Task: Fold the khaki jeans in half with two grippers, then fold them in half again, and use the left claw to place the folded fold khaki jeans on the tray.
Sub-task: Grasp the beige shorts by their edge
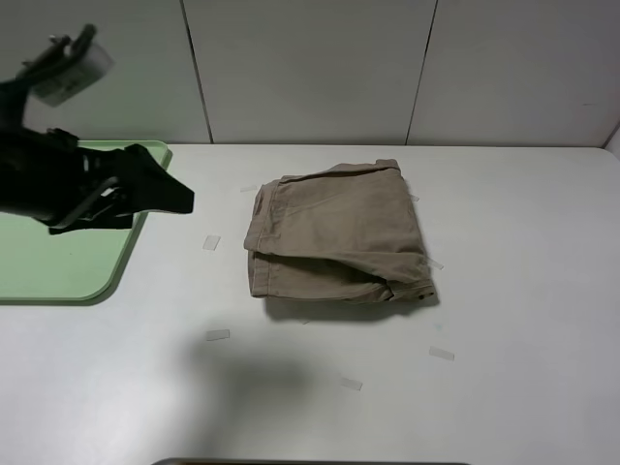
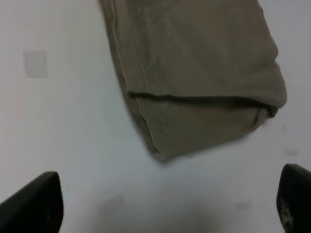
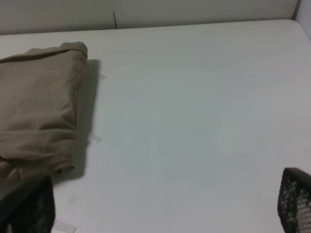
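The khaki jeans lie folded into a compact stack in the middle of the white table, folded edges toward the front. They also show in the left wrist view and the right wrist view. My left gripper hangs raised above the right edge of the pale-green tray, left of the jeans and apart from them. Its fingers are spread wide and empty. My right gripper is open and empty, to the right of the jeans; it is out of the exterior high view.
Several small clear tape pieces lie on the table, such as one left of the jeans and one at the front right. A grey panelled wall stands behind the table.
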Tool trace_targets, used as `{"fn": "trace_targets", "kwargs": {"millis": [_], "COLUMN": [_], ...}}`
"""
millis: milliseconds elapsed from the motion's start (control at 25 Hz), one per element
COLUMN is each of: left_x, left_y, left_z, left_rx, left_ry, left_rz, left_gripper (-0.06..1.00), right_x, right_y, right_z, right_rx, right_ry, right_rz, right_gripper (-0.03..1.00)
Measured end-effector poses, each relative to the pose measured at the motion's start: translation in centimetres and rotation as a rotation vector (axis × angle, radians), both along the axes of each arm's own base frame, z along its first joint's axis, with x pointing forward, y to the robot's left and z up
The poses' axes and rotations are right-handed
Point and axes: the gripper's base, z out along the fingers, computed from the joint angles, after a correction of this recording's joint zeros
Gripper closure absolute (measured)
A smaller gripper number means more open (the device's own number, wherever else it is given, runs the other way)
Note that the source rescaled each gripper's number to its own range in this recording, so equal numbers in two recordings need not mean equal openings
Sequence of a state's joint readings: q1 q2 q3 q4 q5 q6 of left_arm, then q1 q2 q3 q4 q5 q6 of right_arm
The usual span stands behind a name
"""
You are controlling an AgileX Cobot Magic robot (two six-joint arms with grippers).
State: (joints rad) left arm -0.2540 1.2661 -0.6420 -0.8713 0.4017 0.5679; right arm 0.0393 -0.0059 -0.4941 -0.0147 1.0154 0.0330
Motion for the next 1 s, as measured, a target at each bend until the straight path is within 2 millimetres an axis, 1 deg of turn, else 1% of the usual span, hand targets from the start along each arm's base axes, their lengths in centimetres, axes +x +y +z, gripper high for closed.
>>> {"fn": "trace_targets", "kwargs": {"millis": [120,240,280,400,440,680,840,1000], "left_x": [3.1,5.8,6.6,8.6,9.2,11.7,12.8,13.8], "left_y": [-1.0,-2.0,-2.2,-2.9,-3.1,-3.8,-4.1,-4.4], "left_z": [-1.5,-2.5,-2.7,-4.2,-4.6,-8.3,-10.4,-11.9], "left_rx": [-0.022,-0.047,-0.057,-0.081,-0.09,-0.113,-0.119,-0.118], "left_ry": [0.056,0.072,0.068,0.092,0.097,0.162,0.205,0.232], "left_rz": [-0.002,-0.008,-0.009,-0.019,-0.024,-0.011,0.008,0.015], "left_gripper": [0.07,0.07,0.08,0.09,0.09,0.09,0.09,0.09], "right_x": [0.0,0.0,0.0,0.0,0.0,0.0,0.0,0.0], "right_y": [0.0,0.0,0.0,0.0,0.0,0.0,0.0,0.0], "right_z": [0.0,0.0,0.0,0.0,0.0,0.0,0.0,0.0], "right_rx": [0.0,0.0,0.0,0.0,0.0,0.0,0.0,0.0], "right_ry": [0.0,0.0,0.0,0.0,0.0,0.0,0.0,0.0], "right_rz": [0.0,0.0,0.0,0.0,0.0,0.0,0.0,0.0], "right_gripper": [-0.03,-0.03,-0.03,-0.03,-0.03,-0.03,-0.03,-0.03]}}
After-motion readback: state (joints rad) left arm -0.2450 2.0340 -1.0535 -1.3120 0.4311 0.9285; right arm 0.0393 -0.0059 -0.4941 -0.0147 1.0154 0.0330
